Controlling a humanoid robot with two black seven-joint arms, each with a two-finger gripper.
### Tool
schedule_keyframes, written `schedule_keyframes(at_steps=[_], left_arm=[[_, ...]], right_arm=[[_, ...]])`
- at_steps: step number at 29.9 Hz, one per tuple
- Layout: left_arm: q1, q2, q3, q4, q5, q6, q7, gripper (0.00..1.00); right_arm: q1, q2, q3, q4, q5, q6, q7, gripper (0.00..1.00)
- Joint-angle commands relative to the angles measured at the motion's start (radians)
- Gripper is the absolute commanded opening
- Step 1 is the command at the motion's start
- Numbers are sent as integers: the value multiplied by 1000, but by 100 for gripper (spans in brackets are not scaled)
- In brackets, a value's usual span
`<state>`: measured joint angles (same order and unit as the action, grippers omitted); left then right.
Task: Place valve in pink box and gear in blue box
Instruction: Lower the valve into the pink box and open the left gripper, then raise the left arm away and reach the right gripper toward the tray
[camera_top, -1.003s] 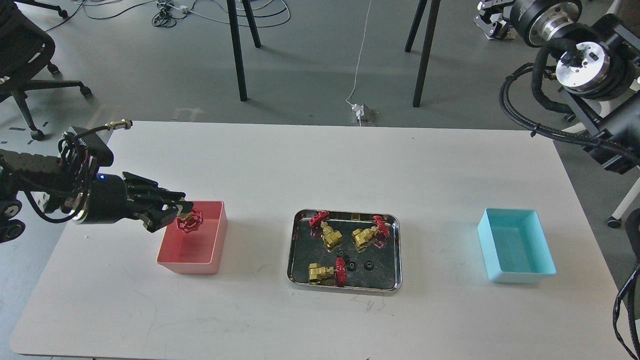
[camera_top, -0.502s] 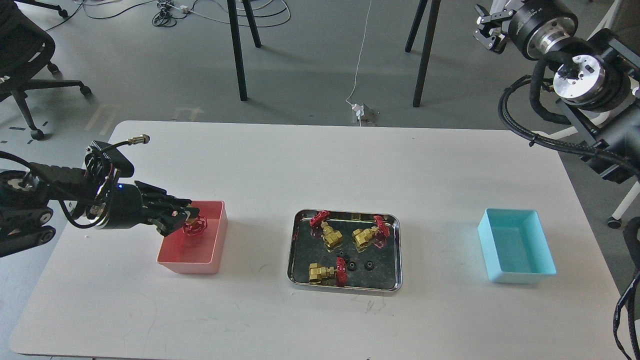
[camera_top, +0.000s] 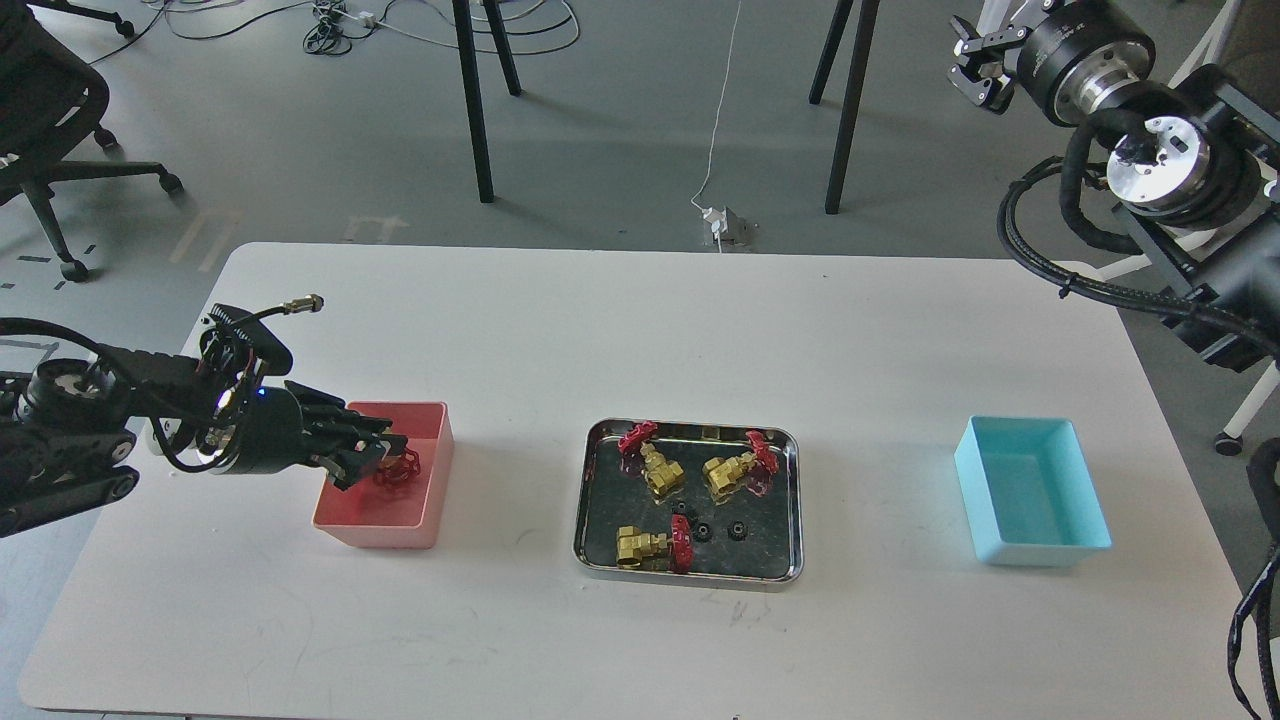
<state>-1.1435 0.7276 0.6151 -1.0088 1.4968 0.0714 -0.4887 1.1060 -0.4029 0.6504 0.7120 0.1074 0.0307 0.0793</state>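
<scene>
Valve (camera_top: 397, 470), clamped in the left end effector (camera_top: 385, 462), has sunk over the last second into the pink box (camera_top: 432, 480) at the worktop's 9 o'clock; release looks imminent. The right end effector (camera_top: 975, 70), raised at 1 o'clock, looks open and empty.

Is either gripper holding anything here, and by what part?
The left gripper holds a valve over the pink box, apparently by its brass body; the red handwheel sticks out. The right gripper, raised off the table, holds nothing visible.
</scene>
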Motion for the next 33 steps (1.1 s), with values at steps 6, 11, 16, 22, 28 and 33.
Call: schedule_keyframes(at_steps=[6,11,16,22,28,33], left_arm=[[1,-4,-5,-1,-1,1,0,39],[-10,4,-6,-14,-4,-1,0,47],[-18,35,-145,-21,-20,-13,0,57],[-9,82,-475,-105,-223,-148,0,61],[14,38,-837,-139,-769,-414,0,63],[22,-10,-1000,-70,-1134,-560,0,66]], right_arm=[[-3,0,-3,0,0,0,0,100],[-9,0,-3,0,0,3,0,100],[-11,-10,-8,0,-3,24,7,100],[23,-48,-112,9,-158,142,8,100],[146,-30,-432,116,-650,173,8,100],[259,-34,-807,299,-1001,176,11,100]])
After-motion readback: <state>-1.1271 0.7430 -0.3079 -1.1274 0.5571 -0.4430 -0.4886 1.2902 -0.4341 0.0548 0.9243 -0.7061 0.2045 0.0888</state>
